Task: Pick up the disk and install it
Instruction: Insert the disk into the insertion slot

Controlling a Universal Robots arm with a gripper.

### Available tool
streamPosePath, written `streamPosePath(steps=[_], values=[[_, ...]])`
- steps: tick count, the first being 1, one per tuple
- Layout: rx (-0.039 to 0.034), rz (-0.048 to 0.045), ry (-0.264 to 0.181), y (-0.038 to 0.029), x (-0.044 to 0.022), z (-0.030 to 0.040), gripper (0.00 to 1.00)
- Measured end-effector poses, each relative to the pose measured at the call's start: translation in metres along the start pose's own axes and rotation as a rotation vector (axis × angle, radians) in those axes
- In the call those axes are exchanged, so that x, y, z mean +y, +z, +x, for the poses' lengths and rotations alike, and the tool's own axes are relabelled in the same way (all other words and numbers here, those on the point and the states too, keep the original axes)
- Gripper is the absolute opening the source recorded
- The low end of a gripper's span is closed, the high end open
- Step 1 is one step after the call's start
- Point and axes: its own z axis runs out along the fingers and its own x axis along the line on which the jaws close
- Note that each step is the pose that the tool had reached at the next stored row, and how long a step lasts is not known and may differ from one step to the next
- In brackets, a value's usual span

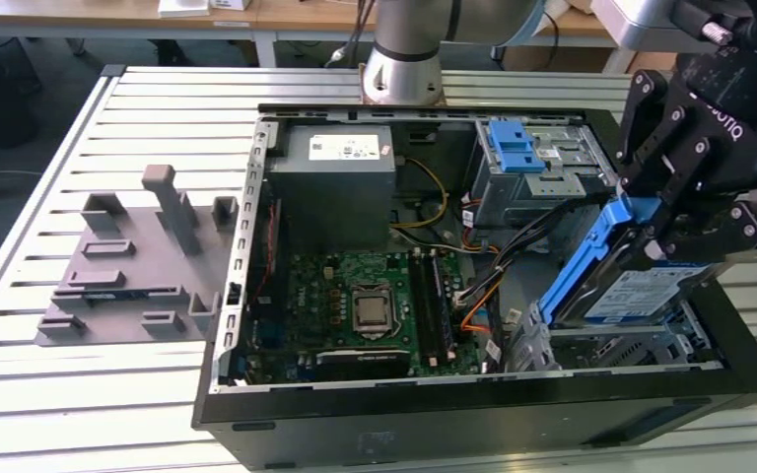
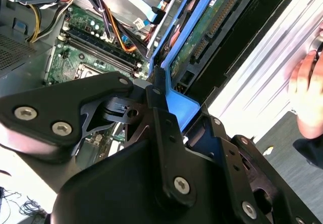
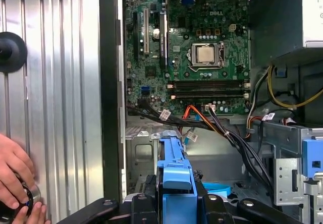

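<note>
Exterior view: gripper [image 1: 685, 235] clamped on disk [image 1: 642, 291] by its blue rail. Silver body, white-and-blue label, blue rails; tilted on edge, lower end inside case [image 1: 484, 424], toward exterior view's right.

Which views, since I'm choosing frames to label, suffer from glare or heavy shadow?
Exterior view: light is even, but the black pincer gripping the disk reads as a dark mass, and so does the case front wall. Second wrist view: the table slats are washed out by glare. First wrist view: the motherboard is evenly lit, without glare.
</note>
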Motion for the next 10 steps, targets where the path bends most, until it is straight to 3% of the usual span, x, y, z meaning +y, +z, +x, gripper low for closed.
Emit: streamPosePath(steps=[10], values=[[0.0000,0.0000,0.000,0.0085,-0.0002,0.0001,0.37]])
